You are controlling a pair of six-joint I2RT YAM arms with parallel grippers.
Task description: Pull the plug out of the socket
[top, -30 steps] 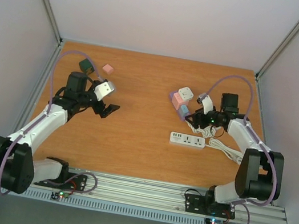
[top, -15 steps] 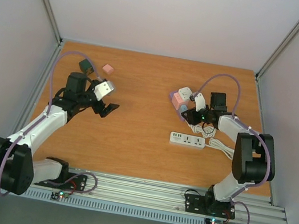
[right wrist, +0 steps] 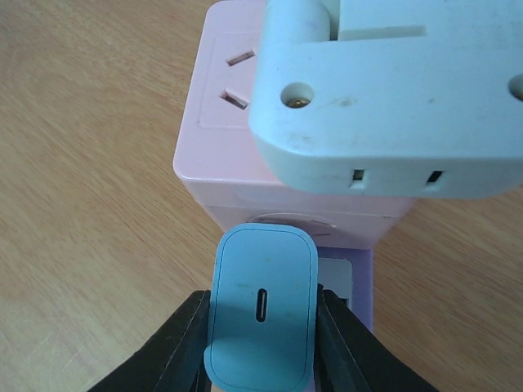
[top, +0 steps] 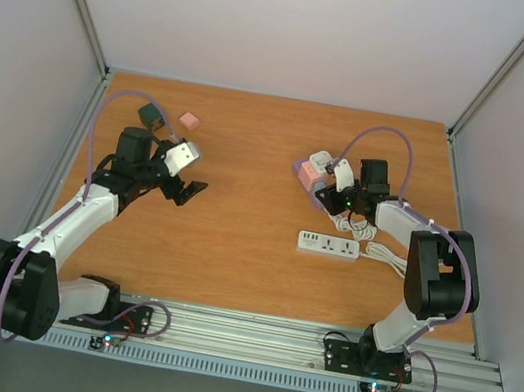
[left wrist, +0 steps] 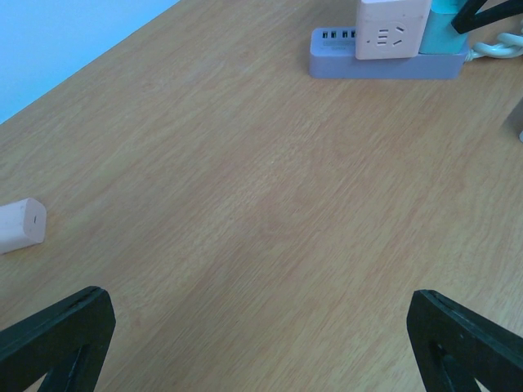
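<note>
The right pincer [right wrist: 263, 335] grips the blue plug [right wrist: 261, 302], seated in the lilac socket strip [right wrist: 364, 294] on the table [right wrist: 82, 163]; I'd pull straight out, no twisting, lest the strip lift too.

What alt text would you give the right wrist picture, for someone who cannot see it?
The right gripper is shut on a blue plug with a small slot port, seated in a purple socket strip. Beyond it are a pink adapter and a white adapter, over a wooden table.
</note>
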